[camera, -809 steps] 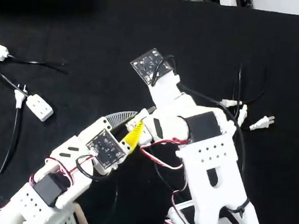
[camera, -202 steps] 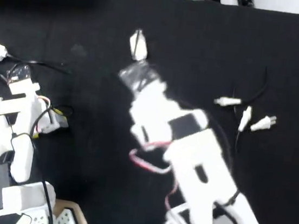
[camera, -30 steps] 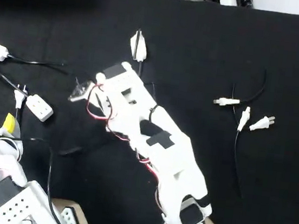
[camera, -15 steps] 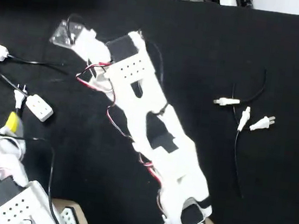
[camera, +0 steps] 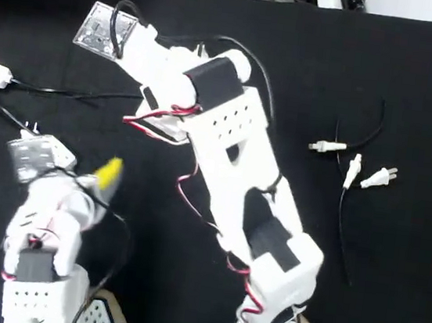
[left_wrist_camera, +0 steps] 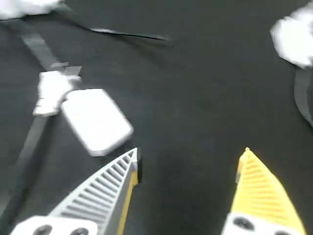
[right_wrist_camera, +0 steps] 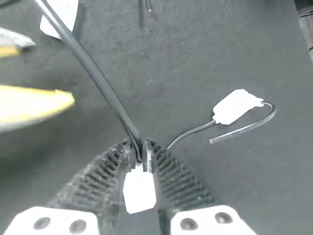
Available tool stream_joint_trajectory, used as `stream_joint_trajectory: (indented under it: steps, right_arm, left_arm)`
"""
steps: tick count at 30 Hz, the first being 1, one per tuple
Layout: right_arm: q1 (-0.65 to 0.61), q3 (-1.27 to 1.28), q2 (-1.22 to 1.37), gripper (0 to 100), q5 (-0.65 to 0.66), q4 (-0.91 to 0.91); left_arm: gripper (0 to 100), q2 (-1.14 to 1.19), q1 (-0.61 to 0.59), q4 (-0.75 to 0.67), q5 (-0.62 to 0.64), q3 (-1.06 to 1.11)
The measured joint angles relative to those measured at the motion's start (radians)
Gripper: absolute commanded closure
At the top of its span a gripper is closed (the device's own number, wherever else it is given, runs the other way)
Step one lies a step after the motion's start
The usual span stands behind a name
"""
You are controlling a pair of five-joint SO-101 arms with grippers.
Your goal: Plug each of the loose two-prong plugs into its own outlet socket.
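- High view: the right arm (camera: 232, 156) stretches to the table's 11 o'clock. The left arm (camera: 42, 227) sits at 8, and three loose plugs (camera: 351, 169) lie at 3.
- Left wrist view: the left gripper (left_wrist_camera: 190, 154) gapes empty, with an outlet socket (left_wrist_camera: 95, 120) just off its grey finger.
- Right wrist view: the right gripper (right_wrist_camera: 142, 145) is clamped on a white plug (right_wrist_camera: 138, 188). Its black cable (right_wrist_camera: 93, 73) leads out past the fingertips.

Bright even light, faint shadows, glaring whites
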Motion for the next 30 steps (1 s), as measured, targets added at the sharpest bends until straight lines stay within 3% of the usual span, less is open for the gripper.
stream_joint_trajectory:
  steps: [2,5,12,15,20,30]
  right_arm:
    - [0.000,0.052,-0.021,98.7,0.000,0.000]
    - [0.006,0.155,-0.028,98.7,-0.020,-0.003]
    - [0.138,0.463,-0.029,98.7,-0.081,-0.193]
    - [0.189,0.611,-0.049,98.7,-0.123,-0.296]
    - [0.199,0.872,-0.203,98.7,-0.245,-0.502]
    - [0.155,1.450,-0.546,98.7,-0.258,-0.898]
  left_arm:
    - [68,0.000,0.078,0.000,0.000,0.000]
    - [68,0.000,0.041,0.000,-0.014,0.000]
    - [68,0.000,-0.376,0.031,-0.203,0.000]
    - [68,0.000,-0.480,0.084,-0.256,0.000]
    - [68,0.000,-0.503,0.091,-0.279,0.012]
    - [68,0.000,-0.497,0.089,-0.279,0.012]
